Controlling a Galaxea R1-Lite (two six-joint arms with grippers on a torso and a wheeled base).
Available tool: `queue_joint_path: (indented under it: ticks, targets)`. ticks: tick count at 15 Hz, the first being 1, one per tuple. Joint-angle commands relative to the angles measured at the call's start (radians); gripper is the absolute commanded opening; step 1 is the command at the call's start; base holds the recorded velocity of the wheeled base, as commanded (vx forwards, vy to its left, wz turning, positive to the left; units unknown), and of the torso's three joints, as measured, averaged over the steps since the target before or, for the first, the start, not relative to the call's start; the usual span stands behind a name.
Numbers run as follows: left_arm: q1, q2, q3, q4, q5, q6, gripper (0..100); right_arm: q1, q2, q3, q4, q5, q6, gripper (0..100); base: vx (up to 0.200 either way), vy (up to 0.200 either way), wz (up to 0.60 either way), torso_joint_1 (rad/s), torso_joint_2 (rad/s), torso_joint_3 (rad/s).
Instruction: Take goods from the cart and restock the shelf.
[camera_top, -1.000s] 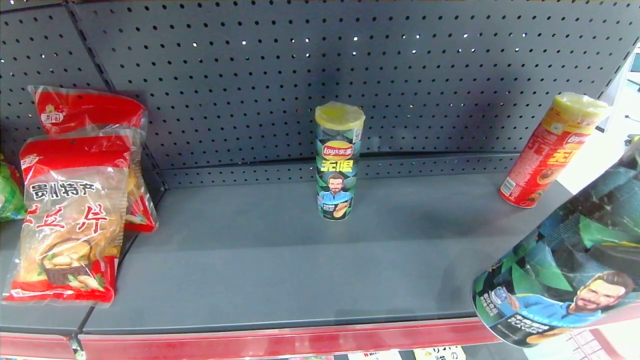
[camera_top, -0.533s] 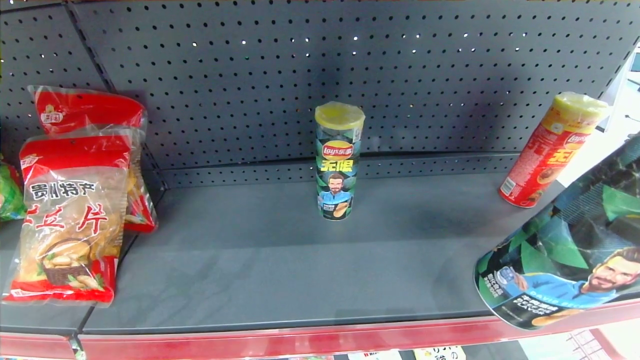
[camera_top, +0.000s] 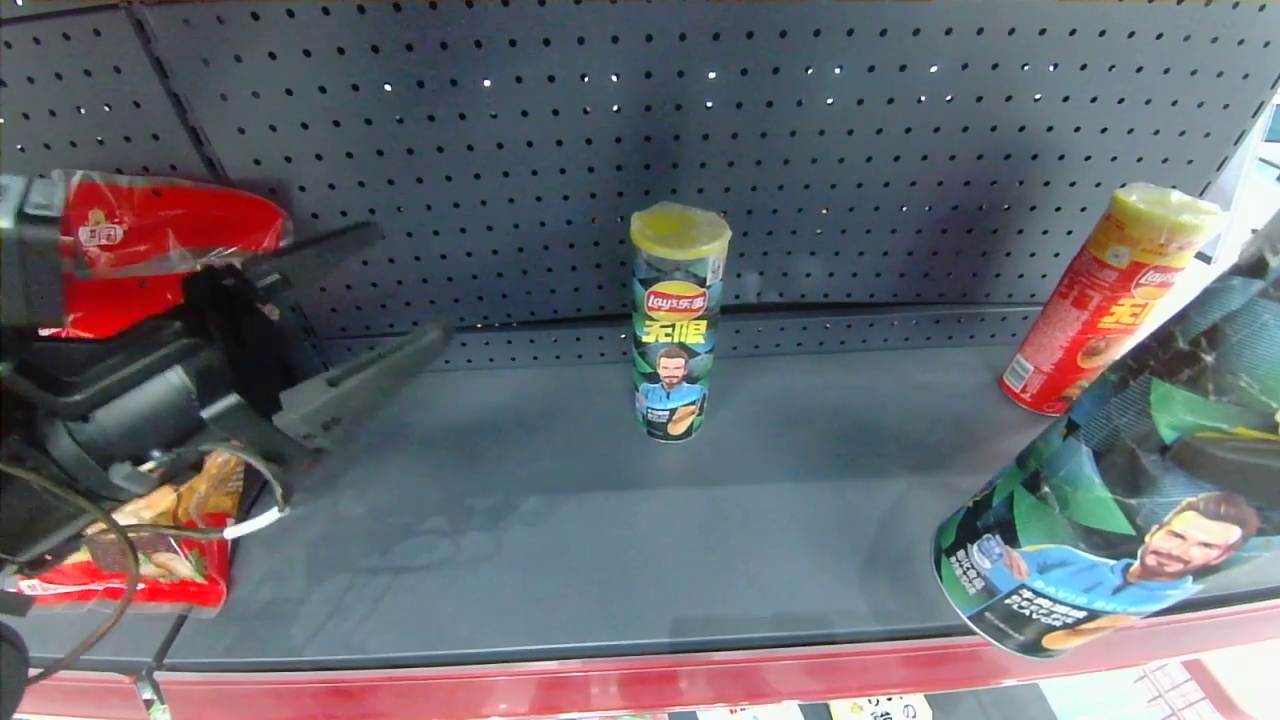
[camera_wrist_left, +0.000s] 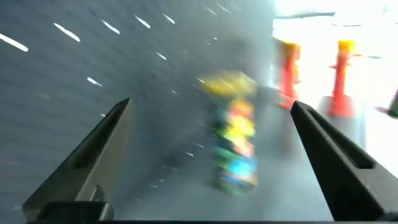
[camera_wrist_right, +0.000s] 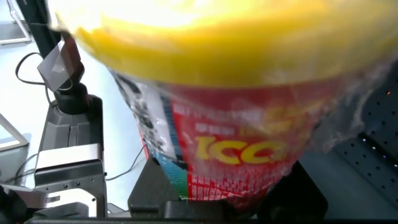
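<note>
— Where is the can that's being stocked?

— The tilted chip can (camera_top: 1120, 480), green and black, hangs at the right front corner of the shelf (camera_top: 560, 540). Its bottom end is low over the red front rail (camera_top: 560, 685) and its top runs out past the right edge of the head view. I cannot tell whether it touches the shelf.

— What holds it?

— The right gripper (camera_wrist_right: 230, 193). In the right wrist view its dark fingers are partly hidden behind the can, pinching it near the yellow-lidded end.

— And the other arm?

— The left gripper (camera_top: 410, 281) is at the left end of the shelf, above the deck, with its jaws spread wide and nothing between them. It points toward the middle.

— What's in the middle?

— An upright green chip can (camera_top: 677, 320) with a yellow lid, set well back and close to the pegboard (camera_top: 600, 130). It is well apart from both grippers.

— Anything else on the deck?

— A red chip can (camera_top: 1110, 300) with a yellow lid stands at the far right end, just behind the tilted one. On the left are two snack bags. The rear red bag (camera_top: 150, 240) leans by the pegboard. The front bag (camera_top: 150, 570) is mostly hidden behind the left arm.
</note>
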Motion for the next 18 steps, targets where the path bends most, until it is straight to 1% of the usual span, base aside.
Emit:
queue_joint_path:
  ticks: [1, 3, 4, 5, 7, 8, 11, 14, 15, 16, 18]
  targets:
    - [-0.032, 0.073, 0.009, -0.003, -0.001, -0.011, 100, 0.000, 0.015, -0.004, -0.001, 0.001, 0.000, 0, 0.000, 0.000, 0.00, 0.000, 0.00, 0.000]
    - [-0.032, 0.138, -0.028, -0.007, -0.004, -0.020, 100, 0.000, 0.013, -0.001, -0.001, 0.001, -0.001, 0, 0.000, 0.000, 0.00, 0.000, 0.00, 0.000]
    - [-0.032, 0.201, -0.072, -0.007, -0.010, -0.019, 100, 0.000, 0.012, 0.002, -0.001, 0.001, -0.001, 0, 0.000, 0.000, 0.00, 0.000, 0.00, 0.000]
    - [-0.032, 0.250, -0.114, -0.004, -0.027, -0.019, 100, 0.000, 0.012, 0.002, -0.001, 0.001, -0.001, 0, 0.000, 0.000, 0.00, 0.000, 0.00, 0.000]
    - [-0.033, 0.323, -0.163, 0.000, -0.078, -0.016, 100, 0.000, 0.013, -0.004, -0.001, 0.000, -0.001, 0, 0.000, 0.000, 0.00, 0.000, 0.00, 0.000]
    - [-0.036, 0.357, -0.177, 0.006, -0.078, -0.016, 100, 0.000, 0.015, -0.003, -0.001, 0.001, -0.003, 0, 0.000, 0.000, 0.00, 0.000, 0.00, 0.000]
    - [-0.084, 0.455, -0.270, 0.002, -0.080, -0.011, 100, 0.003, 0.052, -0.009, -0.001, 0.001, -0.006, 0, 0.000, 0.000, 0.00, 0.000, 0.00, 0.000]
    - [-0.168, 0.546, -0.387, 0.002, -0.073, -0.012, 100, 0.007, 0.102, -0.029, -0.002, 0.001, -0.021, 0, 0.000, 0.000, 0.00, 0.000, 0.00, 0.000]
    - [-0.185, 0.564, -0.410, 0.002, -0.073, -0.011, 100, 0.007, 0.107, -0.027, -0.001, 0.003, -0.024, 0, 0.000, 0.000, 0.00, 0.000, 0.00, 0.000]
    - [-0.187, 0.566, -0.411, 0.002, -0.073, -0.011, 100, 0.007, 0.107, -0.027, -0.001, 0.001, -0.026, 0, 0.000, 0.000, 0.00, 0.000, 0.00, 0.000]
    - [-0.190, 0.619, -0.466, 0.003, -0.073, -0.011, 100, 0.007, 0.109, -0.027, -0.002, 0.001, -0.026, 0, 0.000, 0.000, 0.00, 0.000, 0.00, 0.000]
